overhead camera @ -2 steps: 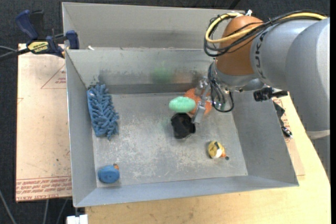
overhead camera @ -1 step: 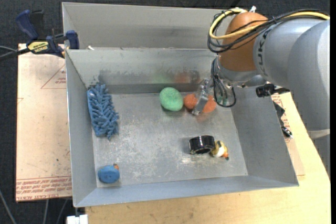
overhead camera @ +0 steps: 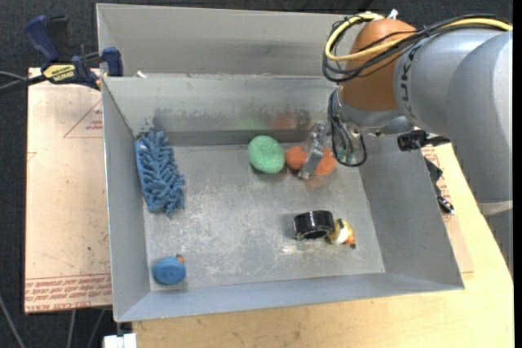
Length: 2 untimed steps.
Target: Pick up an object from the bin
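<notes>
Arm: the thick grey link [overhead camera: 481, 110] rises closest to the lens on the right, with the orange cover [overhead camera: 375, 65] and looped cables at its wrist, reaching left into the bin [overhead camera: 245, 310].
Hand: the hand [overhead camera: 312, 159] is down near the bin floor in the far right part, just before the back wall.
Hand state: I cannot tell whether it stands wide or narrow; its tip is seen against orange and the gap is not readable.
Thing under the hand: an orange thing [overhead camera: 326, 165], rounded, showing on both sides of the hand's tip; whether it is one piece or two I cannot tell.
Key relation: the orange thing lies directly at the hand's tip, not off to a side, and its visible length runs roughly left to right across the bin, so the hand seems to cross it near the middle.
Neighbour: a green lump [overhead camera: 266, 154] sits just left of the orange thing, touching it or very nearly.
Nearer front: a black ring [overhead camera: 312, 225] with a small yellow toy [overhead camera: 343, 234] beside it, well apart from the hand.
Left side: a blue bristly piece [overhead camera: 159, 173] along the left wall; a small blue lump [overhead camera: 169, 271] in the front left corner.
Judgement: closing and a straight lift look like the step in hand; the green lump may get nudged.
</notes>
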Motion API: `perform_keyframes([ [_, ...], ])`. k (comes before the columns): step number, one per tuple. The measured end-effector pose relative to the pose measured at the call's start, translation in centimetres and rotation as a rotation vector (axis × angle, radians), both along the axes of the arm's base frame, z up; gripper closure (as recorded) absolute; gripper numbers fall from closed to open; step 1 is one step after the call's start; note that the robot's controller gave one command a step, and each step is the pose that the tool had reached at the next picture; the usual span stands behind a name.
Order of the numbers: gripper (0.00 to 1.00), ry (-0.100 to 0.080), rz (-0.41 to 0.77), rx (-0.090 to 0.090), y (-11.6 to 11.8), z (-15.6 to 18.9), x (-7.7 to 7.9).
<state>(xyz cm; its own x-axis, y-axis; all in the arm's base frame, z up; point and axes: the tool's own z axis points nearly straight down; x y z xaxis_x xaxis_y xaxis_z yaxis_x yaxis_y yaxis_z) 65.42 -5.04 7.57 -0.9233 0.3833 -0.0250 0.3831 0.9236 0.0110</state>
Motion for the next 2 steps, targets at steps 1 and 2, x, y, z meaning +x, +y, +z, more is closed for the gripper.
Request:
perform_keyframes([
  [1,1.0,0.003,0.0,0.0,0.0,0.4,-0.1],
  [2,1.0,0.014,0.0,0.001,0.0,2.2,-0.4],
])
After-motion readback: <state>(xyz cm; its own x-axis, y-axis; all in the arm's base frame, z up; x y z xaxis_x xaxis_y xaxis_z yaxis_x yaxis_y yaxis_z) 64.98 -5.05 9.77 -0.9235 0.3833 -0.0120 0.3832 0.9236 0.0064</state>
